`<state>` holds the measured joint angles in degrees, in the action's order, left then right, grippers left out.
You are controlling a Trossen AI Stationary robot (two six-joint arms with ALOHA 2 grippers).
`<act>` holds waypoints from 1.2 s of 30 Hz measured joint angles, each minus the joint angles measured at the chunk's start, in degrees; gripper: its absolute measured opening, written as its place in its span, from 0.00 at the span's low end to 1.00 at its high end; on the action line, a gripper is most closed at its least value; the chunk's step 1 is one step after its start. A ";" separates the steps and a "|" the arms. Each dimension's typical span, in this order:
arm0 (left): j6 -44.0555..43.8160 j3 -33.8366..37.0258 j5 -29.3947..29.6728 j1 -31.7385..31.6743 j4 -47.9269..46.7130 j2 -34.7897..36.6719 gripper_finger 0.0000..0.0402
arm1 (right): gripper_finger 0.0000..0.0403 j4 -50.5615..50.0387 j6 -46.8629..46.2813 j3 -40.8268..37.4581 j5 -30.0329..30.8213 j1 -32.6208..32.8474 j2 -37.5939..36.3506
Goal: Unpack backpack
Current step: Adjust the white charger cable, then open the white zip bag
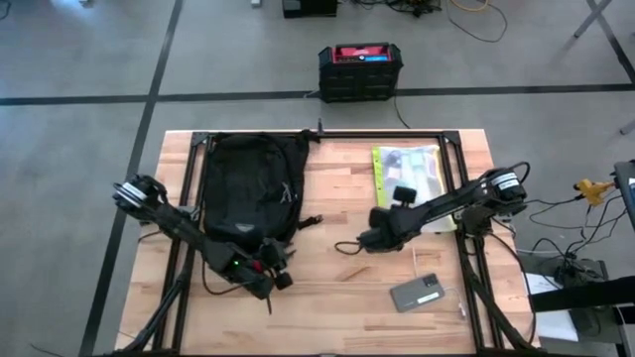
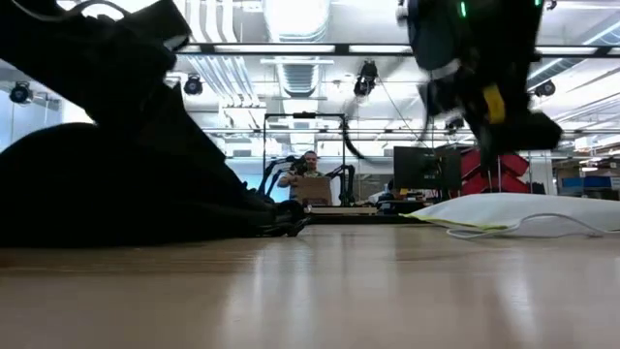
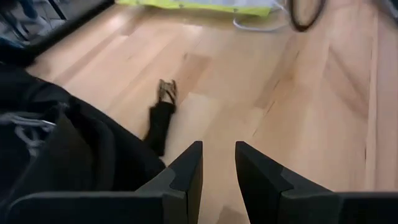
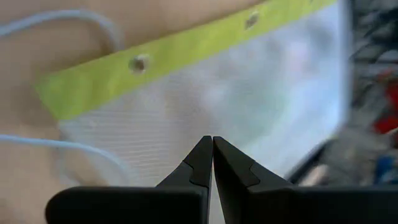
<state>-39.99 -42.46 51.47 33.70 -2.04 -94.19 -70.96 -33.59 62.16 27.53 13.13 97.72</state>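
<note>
Jaws first: left gripper (image 3: 217,168) slightly parted, narrow gap, nothing held; right gripper (image 4: 212,152) closed tip to tip, nothing between.

High view: one backpack (image 1: 253,188) flat on table (image 1: 337,297), left half, toward far edge. Left gripper (image 1: 275,276) just beside its near end, low over the wood. Right gripper (image 1: 369,240) mid-table, well clear of backpack. One mesh pouch (image 1: 409,177) with yellow-green trim near far right, one grey device (image 1: 419,293) near right front, one thin white cable (image 1: 437,290) by it. One black box with red top (image 1: 359,69) on floor behind table.

Low view: backpack (image 2: 107,184) fills left side, lying slumped. Pouch (image 2: 523,210) at right, cable trailing in front. One arm hangs in from above at upper right. One person (image 2: 310,170) seated far back in room.

Left wrist view: backpack (image 3: 68,149) beside the fingers, one strap end (image 3: 161,118) trailing onto bare wood. Fingers (image 3: 186,174) aimed at table, not at fabric.

Right wrist view: closed tips over pouch (image 4: 211,93), cable (image 4: 68,25) looping alongside.

Judgement: two items plus cable look already out; step in hand probably going back for more. Better to open left wider, swing toward the backpack opening rather than the strap, pin or lift fabric with one arm while the other reaches in. Zip state not readable from here.
</note>
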 joint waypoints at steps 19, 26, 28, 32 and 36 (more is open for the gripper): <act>-15.63 0.07 -4.96 -0.52 -26.05 1.87 0.20 | 0.00 13.79 -6.14 -10.56 -25.83 5.79 -3.28; -21.57 0.05 -6.94 -0.12 -31.90 3.76 0.20 | 0.00 7.94 -13.72 -10.36 -26.75 11.04 -11.02; -19.59 -0.67 -6.68 -0.10 -30.92 4.51 0.20 | 0.00 8.36 -14.33 -10.28 -21.89 11.30 -13.52; -11.90 -4.42 -5.41 0.09 -28.53 5.73 0.20 | 0.00 8.71 -7.21 -10.49 -10.41 11.42 -15.07; -4.61 -8.89 -2.23 1.49 -28.18 6.49 0.20 | 0.06 11.37 1.75 -11.41 -7.48 10.87 -14.61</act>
<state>-44.60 -51.34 49.25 35.19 -30.22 -87.70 -59.59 -31.84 50.75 20.05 24.00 83.11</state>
